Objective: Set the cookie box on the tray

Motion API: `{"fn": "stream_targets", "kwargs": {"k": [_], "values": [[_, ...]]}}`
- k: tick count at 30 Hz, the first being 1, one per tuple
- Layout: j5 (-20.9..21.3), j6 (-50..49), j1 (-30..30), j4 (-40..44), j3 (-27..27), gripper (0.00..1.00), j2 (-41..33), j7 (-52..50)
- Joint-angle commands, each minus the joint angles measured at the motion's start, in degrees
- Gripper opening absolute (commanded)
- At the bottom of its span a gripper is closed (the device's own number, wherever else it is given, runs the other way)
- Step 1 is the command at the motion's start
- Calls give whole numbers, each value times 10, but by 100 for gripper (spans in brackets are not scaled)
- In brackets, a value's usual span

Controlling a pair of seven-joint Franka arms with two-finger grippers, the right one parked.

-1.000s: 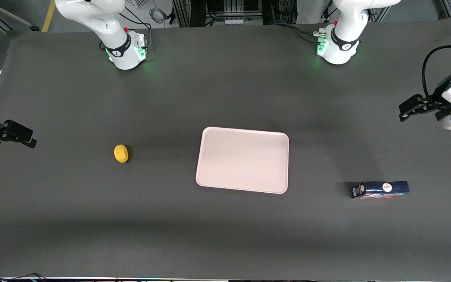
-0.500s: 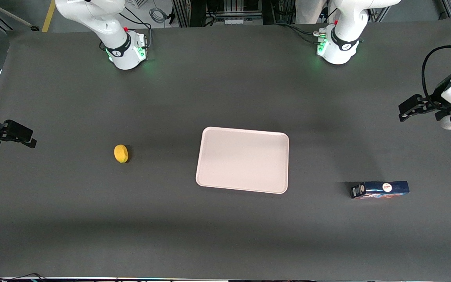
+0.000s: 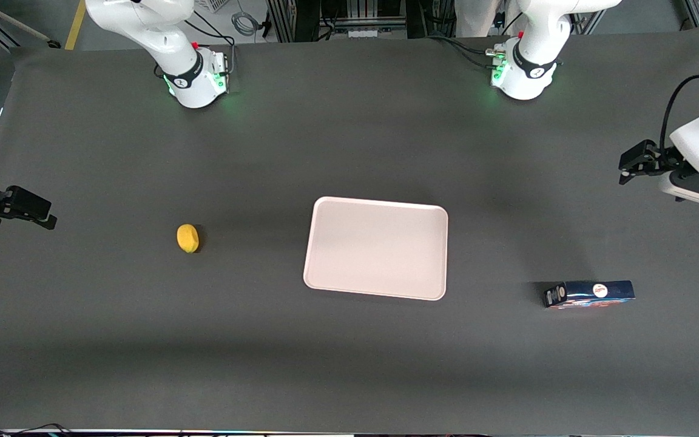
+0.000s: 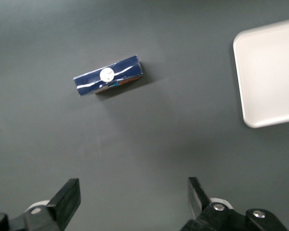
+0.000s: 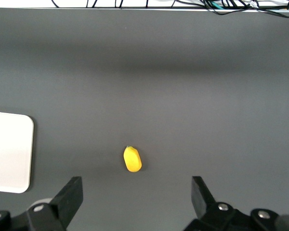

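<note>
— Sweep the table from the parked arm's end toward the working arm's. What comes first?

— A small yellow lump (image 3: pixel 187 238), alone on the dark table (image 3: pixel 349 364), very far from the gripper. It is also well apart from the tray.

— And next?

— The tray (image 3: pixel 376 247), pale pinkish-white, lying flat with nothing on it. It sits between the yellow lump and the gripper, still well away from the tool and a little nearer the front camera than it.

— Where is the cookie box?

— The cookie box (image 3: pixel 590 294) lies on the table, not on the tray, toward the working arm's end. It is nearer the front camera than the gripper and clear of it, nothing touching. In the wrist view the cookie box (image 4: pixel 108 76) shows its round white logo facing up, with a tray corner (image 4: pixel 267 72) well apart from it.

— And the gripper itself?

— The gripper (image 3: pixel 628 167) hangs above the table at the working arm's end. Its fingers (image 4: pixel 67 199) stand wide apart, holding nothing.
</note>
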Motion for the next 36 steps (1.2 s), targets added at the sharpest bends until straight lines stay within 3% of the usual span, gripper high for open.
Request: {"fn": "stream_targets", "kwargs": {"k": [1,5,18,36], "values": [[8,27,12,7,3,100,20,157],[28,46,21,7,1,100,37,256],[29,145,42,8,-3,100,125,516],[29,271,41,8,-16,100,216,614]]}}
